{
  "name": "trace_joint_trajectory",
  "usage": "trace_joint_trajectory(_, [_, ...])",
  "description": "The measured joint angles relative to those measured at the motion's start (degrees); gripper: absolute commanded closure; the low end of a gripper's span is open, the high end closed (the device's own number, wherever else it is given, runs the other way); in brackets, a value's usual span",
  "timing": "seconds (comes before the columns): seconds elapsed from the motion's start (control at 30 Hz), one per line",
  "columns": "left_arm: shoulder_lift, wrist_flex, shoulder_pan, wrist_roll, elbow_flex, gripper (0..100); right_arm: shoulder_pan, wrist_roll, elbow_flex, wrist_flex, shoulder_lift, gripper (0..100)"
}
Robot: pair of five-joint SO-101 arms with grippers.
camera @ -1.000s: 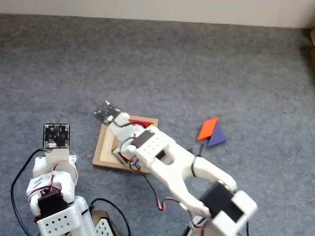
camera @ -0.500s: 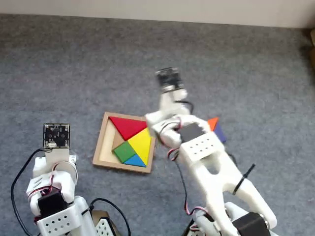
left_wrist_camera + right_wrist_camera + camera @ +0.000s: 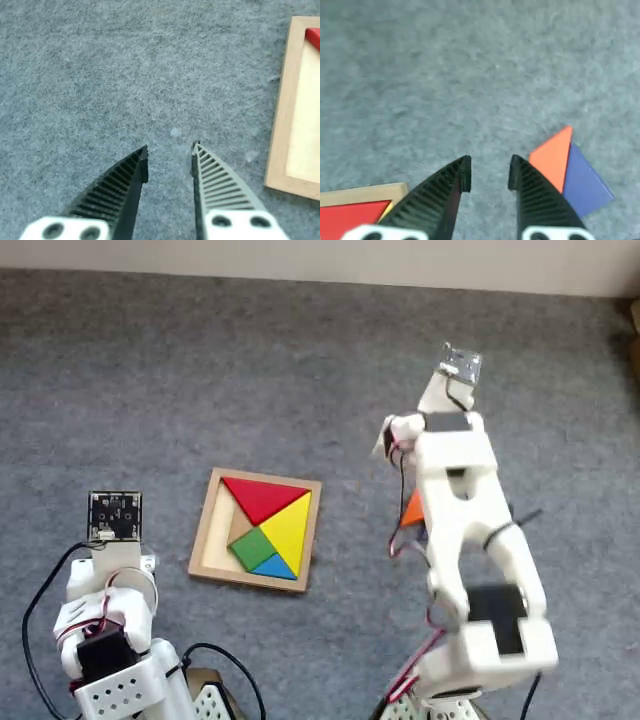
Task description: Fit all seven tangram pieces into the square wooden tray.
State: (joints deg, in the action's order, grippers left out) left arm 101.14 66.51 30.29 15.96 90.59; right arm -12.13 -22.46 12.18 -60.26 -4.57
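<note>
The square wooden tray was seen left of centre in the high view on the grey carpeted worktop, with a red triangle, yellow triangle, green square and blue triangle seated inside. An orange parallelogram and a violet-blue piece lay touching, right of centre, outside it. The left end effector and the right end effector were held narrowly parted, gripping nothing.

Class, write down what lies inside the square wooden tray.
Inside the tray: a red triangle, a yellow triangle, a green square and a blue triangle, beside a bare strip of its floor. The floor under those pieces is covered.
</note>
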Motion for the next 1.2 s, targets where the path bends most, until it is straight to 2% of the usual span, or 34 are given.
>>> trace_joint_trajectory(0.27, [0.0, 0.0, 0.0, 0.0, 0.0, 84, 2.81, -0.35, -20.13, -8.97, -20.92, 84.6])
trace_joint_trajectory(0.53, [0.0, 0.0, 0.0, 0.0, 0.0, 84, 4.66, -0.35, -34.11, -21.01, -28.48, 84.5])
trace_joint_trajectory(1.2, [0.0, 0.0, -0.18, 0.0, 0.0, 84, 9.67, -0.35, -36.22, -23.03, -29.19, 84.5])
